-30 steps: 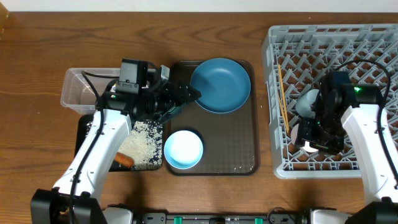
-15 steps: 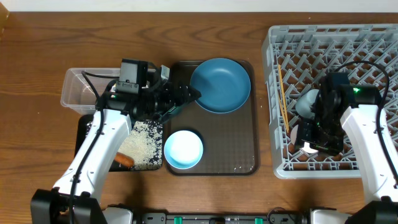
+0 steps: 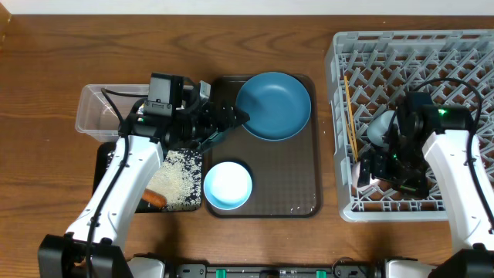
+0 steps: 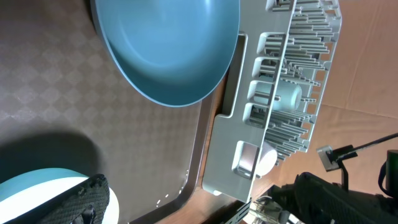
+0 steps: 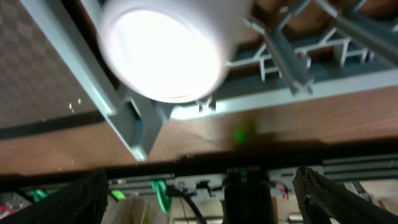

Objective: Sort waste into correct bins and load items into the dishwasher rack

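The dark blue plate (image 3: 273, 104) (image 4: 168, 50) lies at the back of a brown serving tray (image 3: 297, 181), with the pale blue bowl (image 3: 228, 185) (image 4: 31, 190) in front of it. My left gripper (image 3: 230, 120) (image 4: 211, 205) hovers open at the plate's left rim, holding nothing. In the grey dishwasher rack (image 3: 417, 54) (image 4: 249, 134) stand the chopsticks (image 3: 350, 123) and a light blue cup (image 3: 378, 127) (image 4: 286, 96). My right gripper (image 3: 372, 171) (image 5: 205, 199) is low in the rack, open. Just beyond its fingers lies a cup (image 5: 165, 53), glared to white and free of them.
A clear tub (image 3: 96, 108) sits at the back left. In front of it the black tray (image 3: 104, 162) holds rice (image 3: 179, 181) and a carrot (image 3: 154, 198). Rack pegs surround my right gripper.
My right gripper's jaws have spread wide and let go of the cup in the rack. The left arm has not moved.
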